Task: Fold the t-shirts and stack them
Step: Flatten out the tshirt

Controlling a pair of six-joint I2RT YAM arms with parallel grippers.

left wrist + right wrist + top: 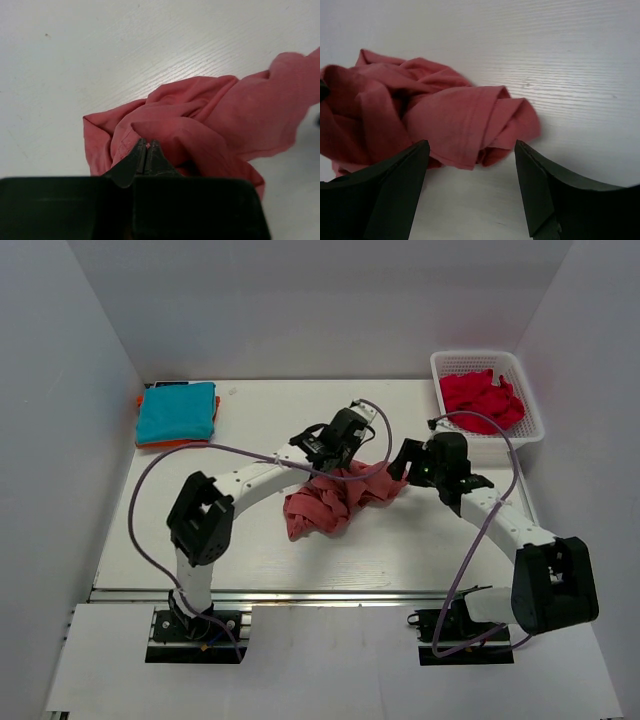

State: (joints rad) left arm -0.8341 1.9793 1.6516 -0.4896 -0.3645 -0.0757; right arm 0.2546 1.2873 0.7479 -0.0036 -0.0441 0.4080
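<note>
A crumpled salmon-pink t-shirt (335,498) lies in a heap at the table's middle. My left gripper (322,462) is shut on a fold of it; the left wrist view shows the closed tips (147,143) pinching the pink cloth (220,115). My right gripper (400,462) is open at the shirt's right end; in the right wrist view its spread fingers (470,150) flank the rolled edge of the shirt (455,120), just short of it. A folded teal t-shirt (177,411) lies on an orange one (140,412) at the back left.
A white basket (522,426) at the back right holds crumpled red shirts (482,398). White walls close in the table on the left, back and right. Purple cables loop from both arms.
</note>
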